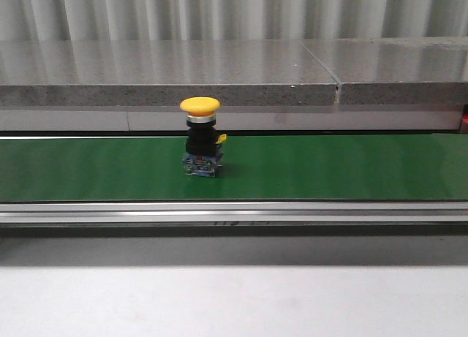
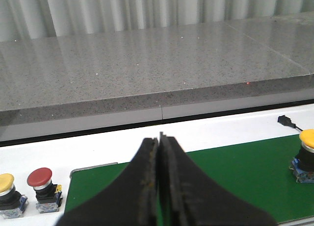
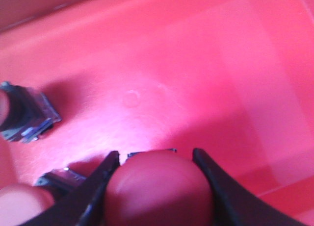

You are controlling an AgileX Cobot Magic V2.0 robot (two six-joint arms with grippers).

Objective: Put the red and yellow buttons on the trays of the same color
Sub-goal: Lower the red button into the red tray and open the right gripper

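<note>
In the front view a yellow button [image 1: 200, 136] stands upright on the green belt [image 1: 329, 167], left of centre; faint marks on the near rail [image 1: 234, 214] are too blurred to read. In the left wrist view the left gripper [image 2: 159, 142] has its jaws pressed together, holding nothing, over the belt's left end; beyond that end, a second yellow button [image 2: 7, 189] and a red button [image 2: 41, 184] stand side by side on the white table [image 2: 206, 133]. In the right wrist view the right gripper [image 3: 156, 160] clasps a red-capped button [image 3: 159, 187] over the red tray [image 3: 206, 64]; two more buttons [image 3: 22, 113] lie nearby. No legible writing.

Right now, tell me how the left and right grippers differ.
The left gripper has its fingers pressed together on nothing, above the green belt. The right gripper has its fingers spread around a red button, over the red tray. Both have dark fingers.
</note>
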